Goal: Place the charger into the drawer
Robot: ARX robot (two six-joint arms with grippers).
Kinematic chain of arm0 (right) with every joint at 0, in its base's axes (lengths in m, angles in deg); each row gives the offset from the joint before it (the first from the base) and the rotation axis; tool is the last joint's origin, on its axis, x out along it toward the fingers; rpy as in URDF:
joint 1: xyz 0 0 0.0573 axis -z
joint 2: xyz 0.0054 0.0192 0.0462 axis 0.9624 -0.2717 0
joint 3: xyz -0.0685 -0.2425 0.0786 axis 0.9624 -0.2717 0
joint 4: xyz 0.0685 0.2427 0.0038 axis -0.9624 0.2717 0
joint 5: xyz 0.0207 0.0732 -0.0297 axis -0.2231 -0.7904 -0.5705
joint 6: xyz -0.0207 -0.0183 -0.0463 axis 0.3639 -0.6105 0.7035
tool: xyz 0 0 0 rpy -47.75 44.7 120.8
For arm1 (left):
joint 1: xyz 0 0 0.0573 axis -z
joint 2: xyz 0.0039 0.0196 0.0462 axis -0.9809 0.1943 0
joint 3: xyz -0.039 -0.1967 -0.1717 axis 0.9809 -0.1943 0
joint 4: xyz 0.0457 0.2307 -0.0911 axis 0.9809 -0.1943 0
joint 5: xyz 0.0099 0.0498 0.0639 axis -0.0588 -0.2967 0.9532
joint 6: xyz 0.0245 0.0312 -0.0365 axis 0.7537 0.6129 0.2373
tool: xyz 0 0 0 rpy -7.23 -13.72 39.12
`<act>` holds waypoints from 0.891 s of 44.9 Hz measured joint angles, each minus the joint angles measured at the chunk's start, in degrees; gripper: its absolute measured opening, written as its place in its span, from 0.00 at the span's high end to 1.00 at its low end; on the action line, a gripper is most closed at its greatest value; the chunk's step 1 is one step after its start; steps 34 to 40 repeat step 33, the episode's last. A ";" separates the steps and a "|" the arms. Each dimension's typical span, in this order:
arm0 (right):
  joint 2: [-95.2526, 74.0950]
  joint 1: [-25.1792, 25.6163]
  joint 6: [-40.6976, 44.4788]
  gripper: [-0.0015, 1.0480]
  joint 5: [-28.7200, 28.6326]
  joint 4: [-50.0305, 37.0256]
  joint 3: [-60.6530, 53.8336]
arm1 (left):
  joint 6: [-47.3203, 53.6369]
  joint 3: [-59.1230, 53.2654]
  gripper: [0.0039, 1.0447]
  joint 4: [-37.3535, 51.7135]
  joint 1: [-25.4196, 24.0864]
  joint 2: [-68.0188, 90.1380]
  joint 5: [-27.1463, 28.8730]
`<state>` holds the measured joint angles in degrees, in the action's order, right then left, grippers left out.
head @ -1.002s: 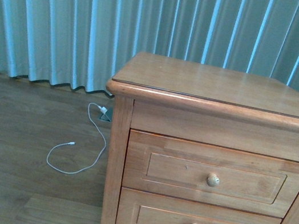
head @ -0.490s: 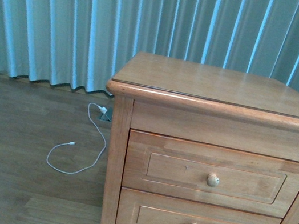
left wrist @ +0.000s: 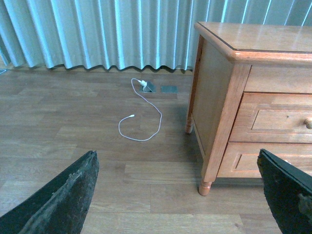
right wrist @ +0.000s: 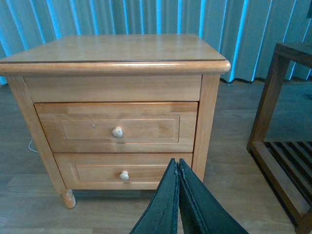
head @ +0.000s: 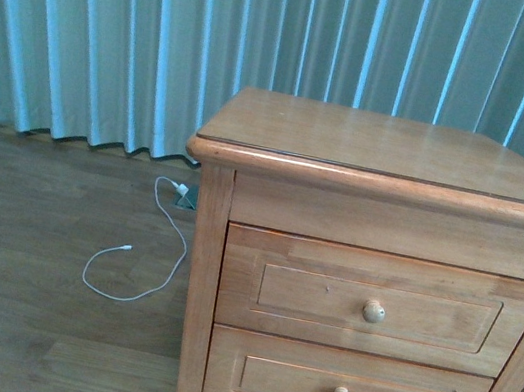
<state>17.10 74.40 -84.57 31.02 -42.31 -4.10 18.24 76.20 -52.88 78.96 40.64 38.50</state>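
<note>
The nightstand (head: 392, 148) has two closed drawers. The taller upper drawer (head: 306, 290) has a recessed panel and one round pale knob (head: 374, 312). It also shows in the right wrist view (right wrist: 146, 127) and partly in the left wrist view (left wrist: 278, 119). The charger is in view in the front view and the left wrist view. My left gripper (left wrist: 176, 161) is open and empty above the floor, to the left of the nightstand. My right gripper (right wrist: 176, 163) is shut and empty, held in front of the lower drawer (right wrist: 97, 173). Neither gripper shows in the front view.
A thin white cable (head: 145, 257) with a small plug lies looped on the wooden floor left of the nightstand, also in the left wrist view (left wrist: 146, 117). Teal curtains (head: 119, 29) hang behind. A dark wooden slatted rack (right wrist: 282, 146) stands to the right of the nightstand.
The nightstand sits very slightly higher in the front view than before. Both drawers stay closed and the white cable has not moved.
</note>
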 joint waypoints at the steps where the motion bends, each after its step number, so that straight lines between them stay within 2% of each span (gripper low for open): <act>1: 0.00 0.00 0.00 0.98 0.00 0.00 0.00 | 0.00 0.00 0.06 0.00 0.00 0.00 0.00; 15: 0.00 0.00 0.00 0.98 0.00 0.00 0.00 | 0.00 0.00 0.06 0.00 0.00 0.00 0.00; 28: 0.00 0.00 0.07 0.55 0.00 0.00 0.00 | 0.00 0.00 0.06 0.00 0.00 0.00 0.00; 33: 0.00 0.00 0.07 0.30 0.00 0.00 0.00 | 0.00 0.00 0.06 0.00 0.00 0.00 0.00; 40: 0.00 0.00 0.07 0.30 0.00 0.00 0.00 | 0.00 0.00 0.06 0.00 0.00 0.00 0.00</act>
